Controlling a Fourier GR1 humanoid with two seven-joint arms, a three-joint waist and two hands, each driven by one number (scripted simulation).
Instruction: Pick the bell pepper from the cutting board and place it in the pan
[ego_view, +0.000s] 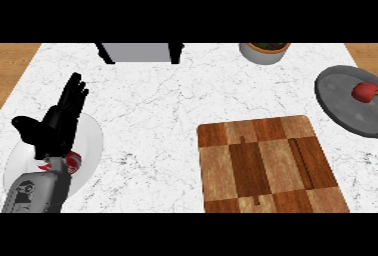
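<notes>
The small red bell pepper (365, 91) with a green stem lies inside the round dark grey pan (347, 102) at the counter's right edge, near the pan's middle; judged by this, the placing step is already done. The checkered brown wooden cutting board (269, 165), just left of and below the pan, carries nothing. The left hand (55, 125), black and set on a grey forearm, stands at the view's left with fingers straight and pointing up and holds nothing; it rests above a round white plate (92, 135), well apart from the pepper. The right hand shows nowhere. Along the far edge of the white marbled counter (170, 105) stand a grey box-shaped appliance (140, 51) and a grey pot (263, 52) with dark contents. Counts: one pepper, one pan, one board, one plate, one pot, one appliance, one hand.
</notes>
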